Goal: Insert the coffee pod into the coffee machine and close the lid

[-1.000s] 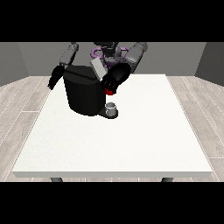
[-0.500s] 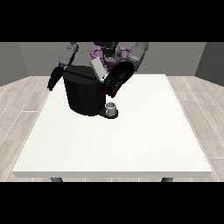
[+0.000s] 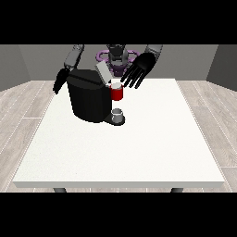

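Observation:
The black coffee machine (image 3: 88, 99) stands on the white table (image 3: 139, 148) at the back left. Its grey lid (image 3: 102, 72) is tilted up. A red thing at the machine (image 3: 117, 93) sits at its front top. Below that, a small grey thing (image 3: 117, 114) rests on the machine's base. The hand at the view's right (image 3: 139, 69) is open with fingers spread, just above and to the right of the red thing and apart from it. The hand at the view's left (image 3: 60, 81) hangs beside the machine's left side.
The robot's torso (image 3: 118, 58) stands behind the table's far edge. The white tabletop stretches from the machine towards the camera and to the right. A grey wood floor (image 3: 23, 111) surrounds the table.
The hand at the view's right has lifted off the red thing and moved up and right, its fingers spreading. The other hand has shifted slightly, and the machine has not visibly moved.

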Available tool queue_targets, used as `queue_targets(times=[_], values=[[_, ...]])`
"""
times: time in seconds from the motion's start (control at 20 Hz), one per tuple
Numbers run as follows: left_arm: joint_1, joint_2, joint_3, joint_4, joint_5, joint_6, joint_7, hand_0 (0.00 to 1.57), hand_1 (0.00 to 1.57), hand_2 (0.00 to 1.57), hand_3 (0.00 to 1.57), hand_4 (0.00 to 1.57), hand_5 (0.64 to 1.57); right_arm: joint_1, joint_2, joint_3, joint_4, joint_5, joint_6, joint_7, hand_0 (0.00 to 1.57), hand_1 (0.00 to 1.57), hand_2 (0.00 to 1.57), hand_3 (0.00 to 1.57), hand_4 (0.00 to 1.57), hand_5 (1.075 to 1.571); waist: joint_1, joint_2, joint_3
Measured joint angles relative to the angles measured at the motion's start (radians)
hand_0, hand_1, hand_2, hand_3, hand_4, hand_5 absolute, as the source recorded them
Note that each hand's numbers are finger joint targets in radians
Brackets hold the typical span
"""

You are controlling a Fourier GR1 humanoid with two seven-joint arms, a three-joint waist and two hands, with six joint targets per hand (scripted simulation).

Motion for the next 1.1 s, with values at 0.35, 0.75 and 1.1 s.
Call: queue_targets(times=[0.35,0.75,1.1], values=[[0.144,-0.149,0.067,-0.036,0.129,-0.009,-0.021,0.0,0.0,0.0,0.0,0.37,1.571,0.092,-0.02,-0.04,0.068,-0.027,0.016,-0.006,0.0,0.0,0.0,0.0,0.0,1.571,0.11,-0.159,-0.0015],[0.397,-0.355,0.274,-0.02,0.417,-0.028,-0.08,0.0,0.0,0.0,0.0,0.42,1.571,0.251,-0.013,-0.055,0.091,-0.028,0.006,-0.042,0.0,0.0,0.0,0.0,0.0,1.571,0.238,-0.355,-0.0024],[0.592,-0.418,0.294,-0.028,0.483,-0.054,-0.061,0.0,0.0,0.0,0.0,0.39,1.571,0.29,0.008,-0.025,0.022,-0.046,0.042,-0.027,0.0,0.0,0.0,0.0,0.0,1.571,0.284,-0.511,-0.0011]])
